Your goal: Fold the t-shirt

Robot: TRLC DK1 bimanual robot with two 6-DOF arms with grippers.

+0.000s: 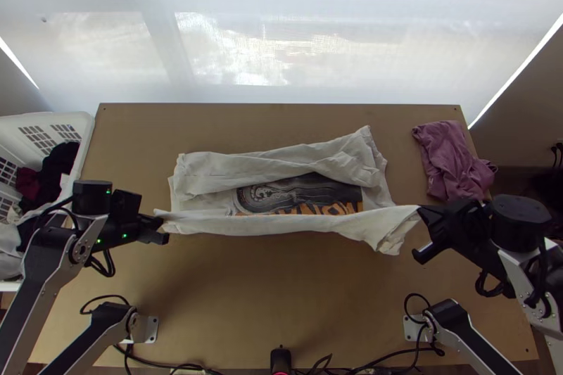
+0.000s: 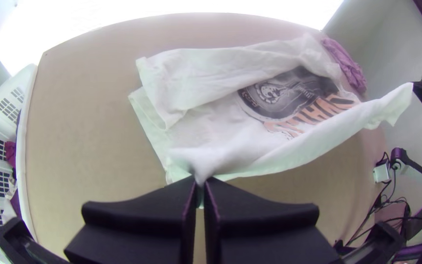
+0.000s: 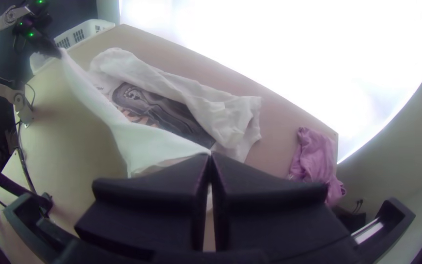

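A white t-shirt (image 1: 281, 164) with a dark and orange print lies mid-table, its far side folded inward over part of the print. Its near edge is raised and stretched between both grippers. At that edge's left end, my left gripper (image 1: 160, 226) is shut on the cloth; in the left wrist view, the left gripper (image 2: 200, 183) pinches a gathered bit of the t-shirt (image 2: 211, 105). My right gripper (image 1: 424, 231) holds the other end, where a corner droops; in the right wrist view, the right gripper (image 3: 210, 159) is shut on the t-shirt (image 3: 145, 146).
A crumpled mauve cloth (image 1: 454, 160) lies at the table's far right. The white basket (image 1: 83, 137) with dark and light clothes stands against the left side. Cables and two mounted arm parts line the near edge (image 1: 232, 366) of the table.
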